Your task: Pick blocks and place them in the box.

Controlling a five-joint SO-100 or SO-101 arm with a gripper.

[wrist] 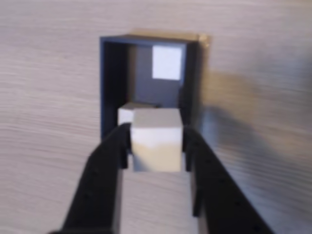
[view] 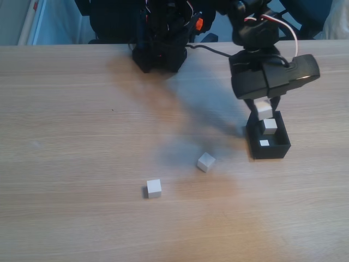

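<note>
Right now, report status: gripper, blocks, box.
Gripper shut on a block, above the box. Two blocks inside. Two loose blocks on the table. Nothing in the way.

Light wood-grain table (view: 71, 142) spans most of the fixed view, with soft dark shadows across its middle. Beyond the far edge, upper left, a pale bluish wall or panel (view: 54, 22). Top right, dark blurry furniture (view: 305, 16).

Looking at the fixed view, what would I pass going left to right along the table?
A loose white block → a second loose block, tilted → the black box, with the tool holding a block above it.
</note>
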